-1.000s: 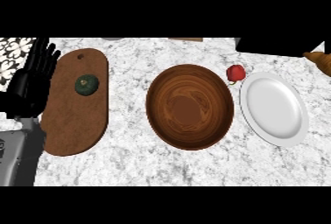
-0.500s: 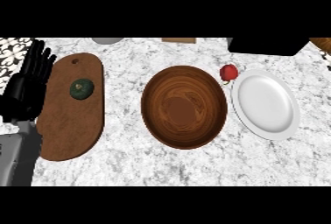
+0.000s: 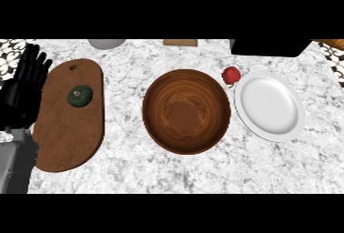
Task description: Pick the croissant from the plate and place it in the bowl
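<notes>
The white plate lies at the right with nothing on it. Just left of it stands the wooden bowl, also with nothing inside. A brown-orange piece shows at the top right edge, cut off by the frame; it may be the croissant, but I cannot tell. My left hand rests open at the far left, fingers up, beside the cutting board. My right hand shows nowhere.
A brown cutting board at the left carries a dark green round thing. A red fruit sits between bowl and plate. Along the back edge are a black block, a grey vessel and a tan item.
The whole scene has slid a little to the left in view. The brown-orange piece has risen from beside the plate's top to the frame's upper right corner. The left hand stays still.
</notes>
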Controlling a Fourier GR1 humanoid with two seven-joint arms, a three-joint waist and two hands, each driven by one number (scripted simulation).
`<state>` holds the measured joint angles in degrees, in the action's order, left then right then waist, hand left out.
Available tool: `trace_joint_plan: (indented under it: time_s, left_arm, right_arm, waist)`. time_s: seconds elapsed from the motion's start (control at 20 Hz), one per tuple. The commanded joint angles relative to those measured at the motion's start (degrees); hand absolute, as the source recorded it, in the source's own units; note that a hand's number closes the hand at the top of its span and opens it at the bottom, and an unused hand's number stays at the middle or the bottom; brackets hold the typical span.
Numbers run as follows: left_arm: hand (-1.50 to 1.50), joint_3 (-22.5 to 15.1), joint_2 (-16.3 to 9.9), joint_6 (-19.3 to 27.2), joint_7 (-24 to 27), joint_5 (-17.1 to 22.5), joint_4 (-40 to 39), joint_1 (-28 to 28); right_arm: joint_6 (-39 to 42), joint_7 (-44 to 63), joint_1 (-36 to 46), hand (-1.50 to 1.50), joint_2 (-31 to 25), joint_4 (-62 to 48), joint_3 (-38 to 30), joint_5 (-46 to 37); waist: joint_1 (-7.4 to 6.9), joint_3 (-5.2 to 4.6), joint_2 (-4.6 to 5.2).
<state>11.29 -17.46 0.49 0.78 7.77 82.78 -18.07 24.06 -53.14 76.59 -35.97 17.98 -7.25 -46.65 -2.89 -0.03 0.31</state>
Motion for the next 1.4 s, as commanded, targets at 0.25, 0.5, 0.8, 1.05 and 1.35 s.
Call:
trace_joint_plan:
  time_s: [0.25, 0.5, 0.8, 1.05, 1.35]
  left_arm:
    - [0.0, 2.0, -1.1, 0.4, 0.3, 0.1, -0.4, 1.5]
    - [0.0, 1.9, -0.3, 0.5, 1.1, 0.1, 1.1, 4.1]
    - [0.0, 2.0, 0.6, 0.9, 2.9, -0.5, -0.4, 4.9]
    - [0.0, 1.8, -0.3, 0.9, -1.3, -0.1, 3.9, 4.1]
    - [0.0, 0.6, 1.4, 1.9, -0.3, -1.3, 5.7, 5.9]
  right_arm:
    - [13.9, -1.9, 4.1, 1.5, 10.5, 2.1, 6.2, 0.9]
    - [10.4, 3.1, 1.3, 1.5, 20.4, 4.9, 9.3, 1.9]
    - [7.1, 9.5, -4.6, 1.5, 26.4, 10.9, 13.3, 1.9]
    - [2.3, 16.7, -12.3, 1.5, 26.5, 21.4, 17.4, -1.2]
    - [1.3, 23.1, -19.5, -1.5, 31.3, 17.1, 15.9, -0.1]
  waist:
    - [2.67, -0.05, -0.75]
    - [3.22, -0.01, -1.16]
    - [3.83, 0.0, -0.84]
    - [3.44, 0.03, -0.7]
    - [2.72, 0.03, -0.35]
